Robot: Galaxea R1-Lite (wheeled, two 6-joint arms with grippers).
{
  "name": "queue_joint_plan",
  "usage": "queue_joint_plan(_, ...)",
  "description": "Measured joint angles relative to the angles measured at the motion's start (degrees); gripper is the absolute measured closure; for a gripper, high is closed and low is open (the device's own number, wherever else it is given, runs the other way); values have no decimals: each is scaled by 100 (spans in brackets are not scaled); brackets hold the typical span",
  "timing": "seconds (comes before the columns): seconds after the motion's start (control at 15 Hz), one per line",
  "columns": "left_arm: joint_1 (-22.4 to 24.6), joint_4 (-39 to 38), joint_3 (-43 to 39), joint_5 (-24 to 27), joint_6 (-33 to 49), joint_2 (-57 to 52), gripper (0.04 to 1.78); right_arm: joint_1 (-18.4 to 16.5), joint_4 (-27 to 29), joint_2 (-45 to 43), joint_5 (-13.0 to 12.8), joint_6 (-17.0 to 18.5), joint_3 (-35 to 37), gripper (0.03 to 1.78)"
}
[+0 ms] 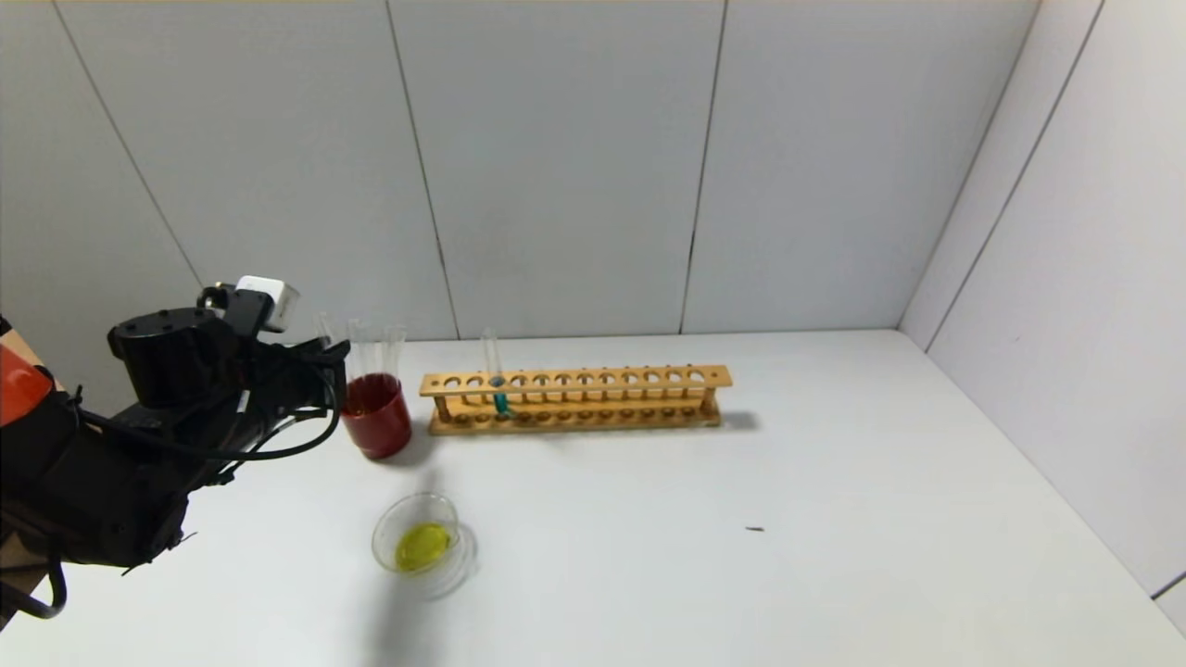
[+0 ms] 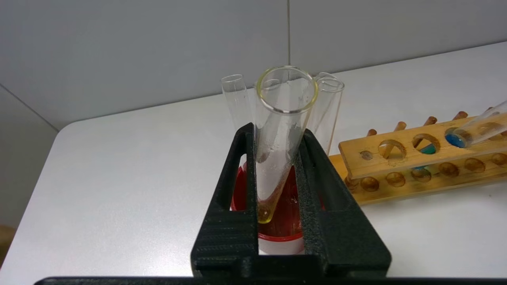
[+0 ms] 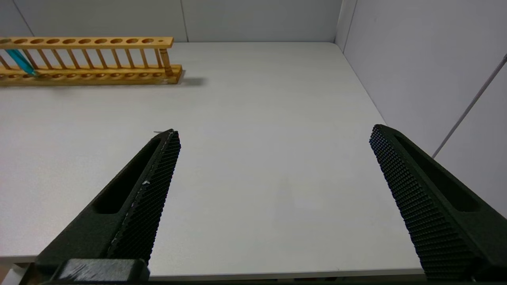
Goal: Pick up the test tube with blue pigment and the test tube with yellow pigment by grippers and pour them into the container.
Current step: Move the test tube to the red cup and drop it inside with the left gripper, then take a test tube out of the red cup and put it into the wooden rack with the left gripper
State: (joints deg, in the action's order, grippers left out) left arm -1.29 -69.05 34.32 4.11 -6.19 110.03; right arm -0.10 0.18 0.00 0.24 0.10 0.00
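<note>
My left gripper (image 2: pixel 276 132) is shut on the test tube with yellow pigment (image 2: pixel 283 114). That tube is upright and tilted, with only a yellow trace at its rounded bottom, which hangs inside the red cup (image 2: pixel 282 237). In the head view the left gripper (image 1: pixel 335 359) is at the left, beside the cup (image 1: pixel 378 421). The container (image 1: pixel 382 535) sits nearer the front and holds a yellow pool. The test tube with blue pigment (image 1: pixel 498 384) stands in the wooden rack (image 1: pixel 593 380). My right gripper (image 3: pixel 274 130) is open over bare table.
Colourless tubes (image 2: pixel 328 107) lean in the red cup behind the held one. The rack (image 2: pixel 420 158) lies just right of the cup. Grey walls close the back and right side. A small dark speck (image 1: pixel 755 529) lies on the table.
</note>
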Motion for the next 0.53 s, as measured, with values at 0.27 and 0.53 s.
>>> queue_joint_plan(0.27,13,-7,5,0,-11,127,104,0,0,0,0,0,0,6)
queue_joint_plan(0.53,15,0,2,-9,-13,105,38,0,0,0,-2,0,0,6)
